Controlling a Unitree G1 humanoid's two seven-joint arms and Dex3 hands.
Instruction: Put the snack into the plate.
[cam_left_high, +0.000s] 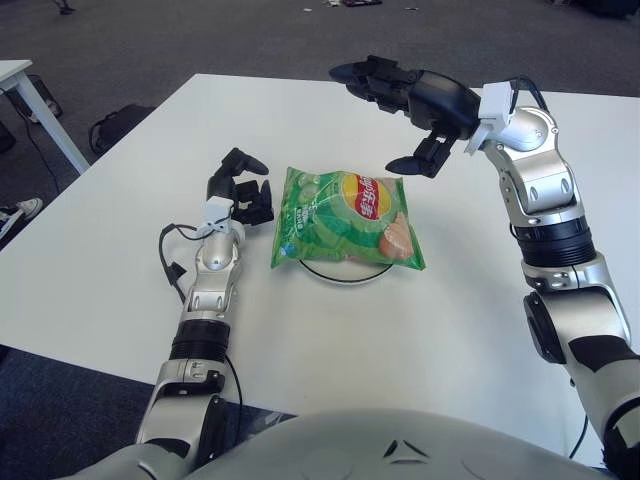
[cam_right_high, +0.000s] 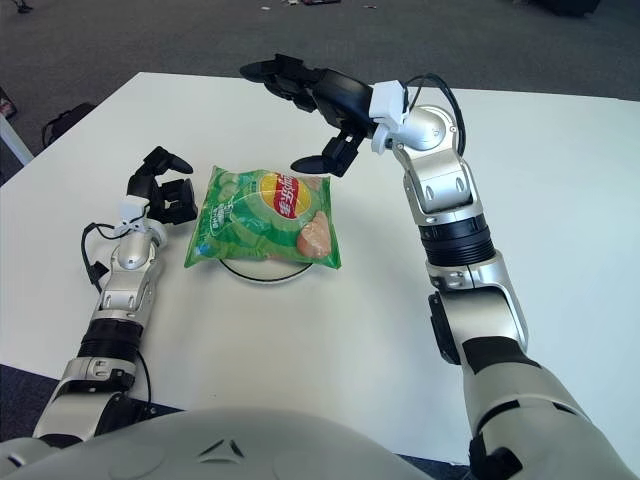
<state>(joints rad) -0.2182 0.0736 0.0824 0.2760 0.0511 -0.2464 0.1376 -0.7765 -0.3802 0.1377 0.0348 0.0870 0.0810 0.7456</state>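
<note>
Hovering my right hand (cam_left_high: 400, 115), fingers spread and empty, above the snack (cam_left_high: 346, 219) lying on the plate (cam_left_high: 340, 276); my closed left hand (cam_left_high: 243, 192) nearby could nudge it off.

Two head-mounted eyes look forward and down across the white table (cam_left_high: 330, 330), the robot's own chest filling the bottom edge. Both views share the same scene, slightly offset: the right hand (cam_left_high: 405, 110) raised beyond centre, the left hand (cam_right_high: 160, 195) lower, nearer the camera.
</note>
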